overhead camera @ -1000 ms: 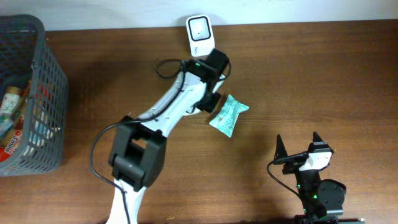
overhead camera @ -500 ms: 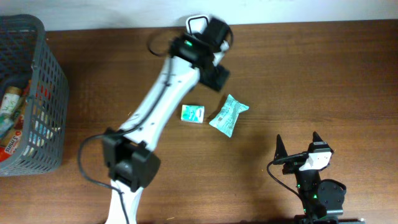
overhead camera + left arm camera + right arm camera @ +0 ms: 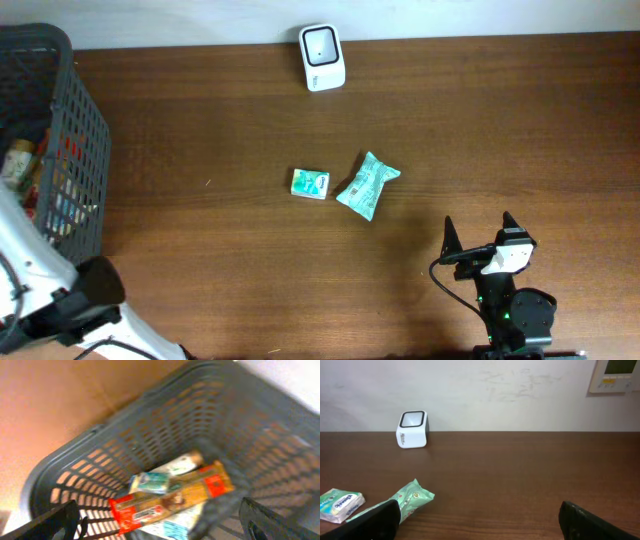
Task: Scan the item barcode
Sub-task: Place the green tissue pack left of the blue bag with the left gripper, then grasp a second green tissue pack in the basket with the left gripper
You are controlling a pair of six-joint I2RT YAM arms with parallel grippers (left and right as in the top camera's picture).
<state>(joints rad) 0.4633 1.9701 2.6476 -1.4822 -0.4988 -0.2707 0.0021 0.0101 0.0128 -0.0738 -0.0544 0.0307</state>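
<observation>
The white barcode scanner [image 3: 322, 57] stands at the table's back edge and shows in the right wrist view too, as the scanner [image 3: 413, 429]. A small green box [image 3: 310, 183] and a green packet [image 3: 367, 185] lie side by side mid-table, free of both grippers. My left gripper [image 3: 162, 527] hangs open over the grey basket [image 3: 90, 455], above a long orange-red packet [image 3: 170, 497] and other items, with nothing between its fingers. In the overhead view both arms show. My right gripper [image 3: 478, 225] rests open at the front right.
The grey basket [image 3: 85, 130] of groceries fills the table's left end. A wall runs behind the scanner. In the right wrist view the green packet [image 3: 405, 502] and small box [image 3: 339, 505] lie ahead to the left.
The left arm swung away from the scanner to the basket at the far left. Its gripper opened and the small green box now lies on the table beside the green packet. The right arm stayed still.
</observation>
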